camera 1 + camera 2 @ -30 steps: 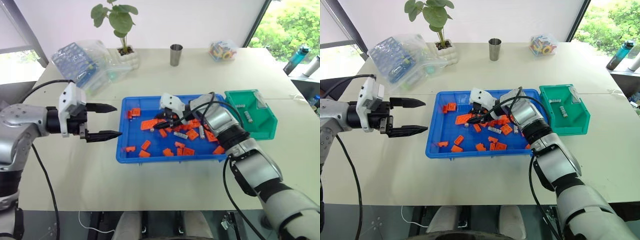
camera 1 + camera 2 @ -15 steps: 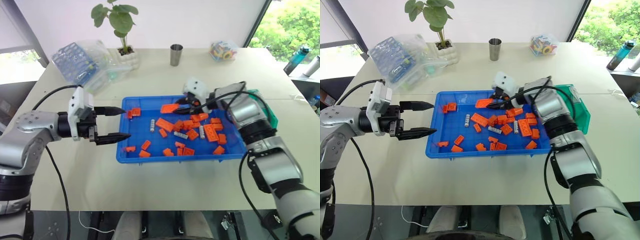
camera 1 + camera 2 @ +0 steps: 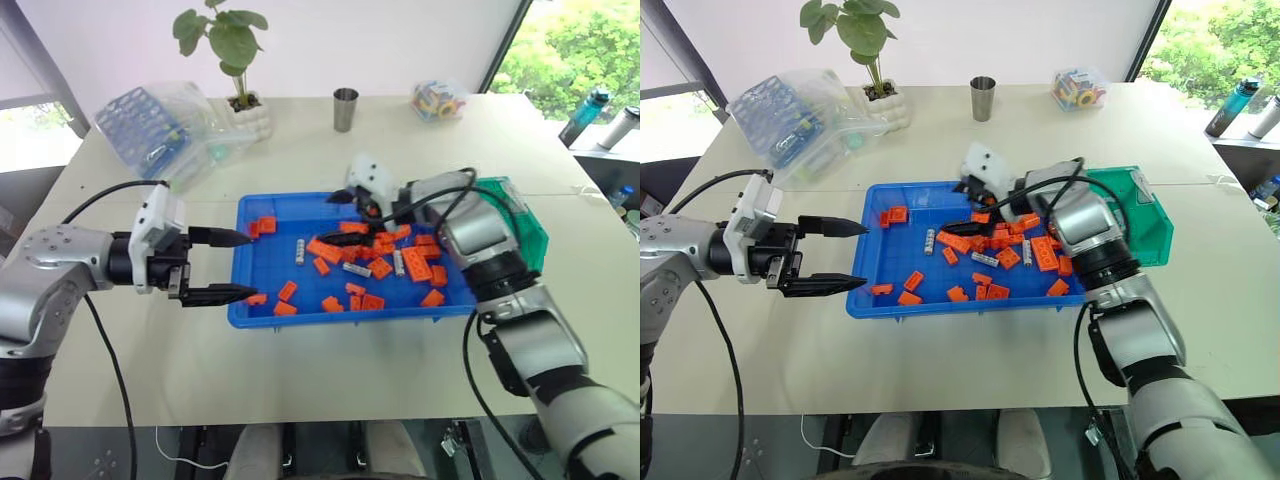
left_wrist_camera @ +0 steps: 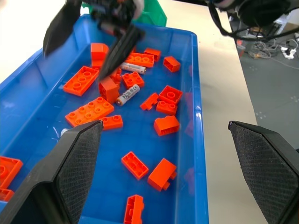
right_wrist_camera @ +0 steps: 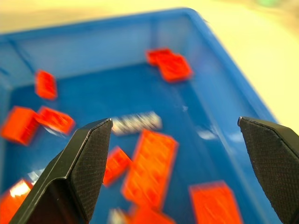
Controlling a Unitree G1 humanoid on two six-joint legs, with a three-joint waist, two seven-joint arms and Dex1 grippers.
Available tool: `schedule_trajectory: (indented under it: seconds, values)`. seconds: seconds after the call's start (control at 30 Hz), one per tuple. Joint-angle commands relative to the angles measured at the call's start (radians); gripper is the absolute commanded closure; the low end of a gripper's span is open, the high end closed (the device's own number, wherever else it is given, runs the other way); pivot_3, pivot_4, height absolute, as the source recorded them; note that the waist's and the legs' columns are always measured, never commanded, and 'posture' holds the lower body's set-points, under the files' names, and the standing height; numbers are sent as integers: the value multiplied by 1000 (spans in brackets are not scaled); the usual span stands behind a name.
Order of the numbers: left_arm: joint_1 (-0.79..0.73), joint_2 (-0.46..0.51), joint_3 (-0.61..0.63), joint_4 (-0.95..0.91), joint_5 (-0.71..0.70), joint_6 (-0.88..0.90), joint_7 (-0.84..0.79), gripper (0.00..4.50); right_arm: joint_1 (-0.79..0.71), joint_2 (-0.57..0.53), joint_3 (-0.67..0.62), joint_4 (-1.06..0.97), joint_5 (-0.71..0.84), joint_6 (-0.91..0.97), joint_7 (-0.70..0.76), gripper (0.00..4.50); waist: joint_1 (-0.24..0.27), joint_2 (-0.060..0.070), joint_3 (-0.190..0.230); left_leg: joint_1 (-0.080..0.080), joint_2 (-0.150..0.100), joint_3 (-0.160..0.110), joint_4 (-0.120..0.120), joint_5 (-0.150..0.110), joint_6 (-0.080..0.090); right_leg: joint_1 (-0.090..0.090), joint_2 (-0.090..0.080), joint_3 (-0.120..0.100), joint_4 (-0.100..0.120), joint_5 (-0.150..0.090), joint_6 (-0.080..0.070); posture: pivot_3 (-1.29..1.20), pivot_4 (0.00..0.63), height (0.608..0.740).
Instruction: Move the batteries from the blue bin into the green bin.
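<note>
The blue bin [image 3: 262, 315] sits mid-table, strewn with several orange bricks [image 3: 418, 266]. Three batteries lie among them: one [image 3: 300, 251] left of centre, one [image 3: 357, 269] in the middle, one [image 3: 398, 262] to the right. The left wrist view shows a battery [image 4: 127, 95], and so does the right wrist view [image 5: 136, 122]. My right gripper [image 3: 962, 207] hovers open and empty over the bin's back half. My left gripper [image 3: 250, 265] is open and empty at the bin's left rim. My right forearm partly hides the green bin [image 3: 522, 225], just right of the blue bin.
At the table's back stand a potted plant [image 3: 245, 110], a metal cup [image 3: 345, 108], a clear bag with a blue grid rack [image 3: 150, 125] and a clear box of coloured pieces [image 3: 440, 98]. Bottles [image 3: 585, 115] stand beyond the table's right edge.
My right gripper rose out of the brick pile, swung over the bin's back half and opened wide. My left gripper stayed open near the bin's left rim.
</note>
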Motion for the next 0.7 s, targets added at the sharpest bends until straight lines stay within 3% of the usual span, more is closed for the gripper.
schedule_trajectory:
  seconds: [0.03,0.27,0.7]
  values:
    - [3,2,15,-23,-3,-15,7,0,-6,43,40,11,-23,-21,-16,66,1,0,0,0,0,0,0,0,0,0,0,0,0,0,0,0,150,716]
    - [2,-42,42,-33,-15,-47,57,0,-34,96,138,128,-107,-138,-5,66,-2,0,0,0,-1,0,0,0,0,0,0,0,0,0,0,0,150,716]
    - [10,-35,47,-57,-39,-27,91,0,-133,186,114,420,-149,-263,-27,66,-4,0,0,0,-1,0,0,0,0,0,0,0,0,0,0,0,150,716]
